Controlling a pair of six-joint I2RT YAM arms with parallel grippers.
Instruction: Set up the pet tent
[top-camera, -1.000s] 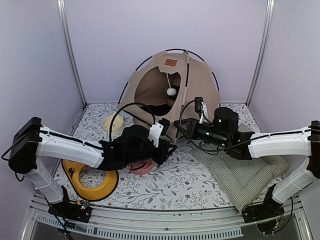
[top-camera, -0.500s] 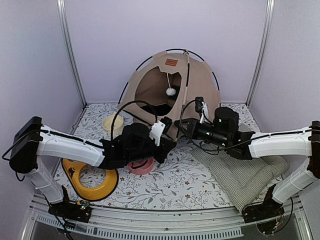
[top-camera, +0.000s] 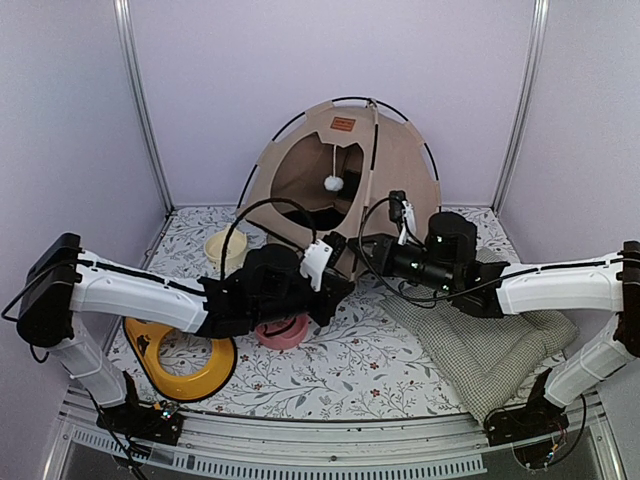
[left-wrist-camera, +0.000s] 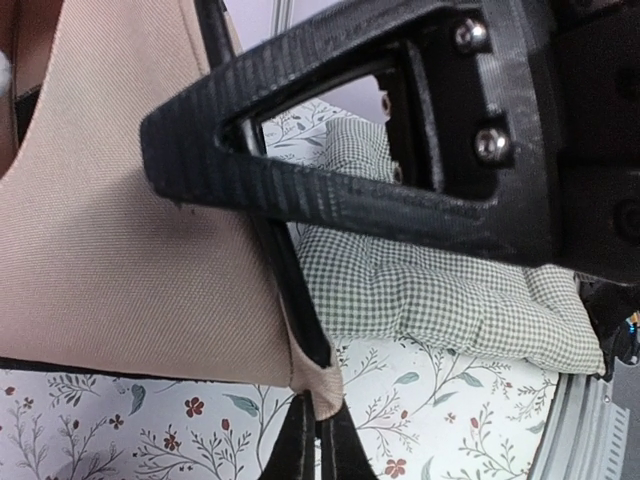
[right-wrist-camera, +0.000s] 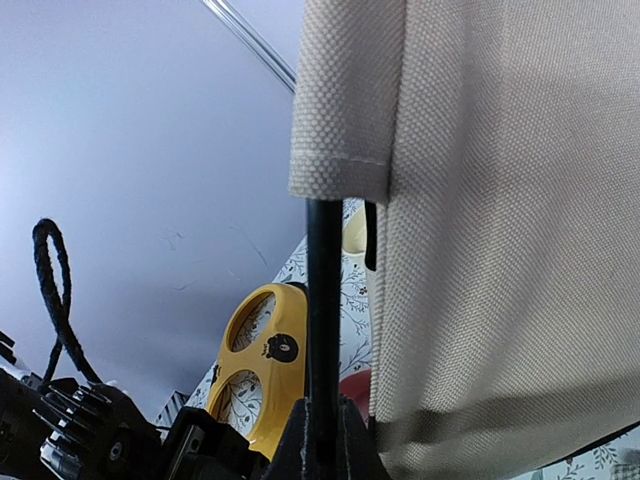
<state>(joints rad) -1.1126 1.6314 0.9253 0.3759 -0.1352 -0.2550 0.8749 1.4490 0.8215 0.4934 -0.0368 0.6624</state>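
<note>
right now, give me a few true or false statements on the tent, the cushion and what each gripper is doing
1. The pet tent stands upright at the back of the table. True.
2. The right gripper is open, clear of the tent. False: it is shut on a black tent pole.
3. The green-checked cushion lies inside the tent. False: it lies on the table to the right of the tent, outside it.
4. A white pompom hangs in the tent's opening. True.
5. The left gripper is shut on the tent's bottom corner. True.
</note>
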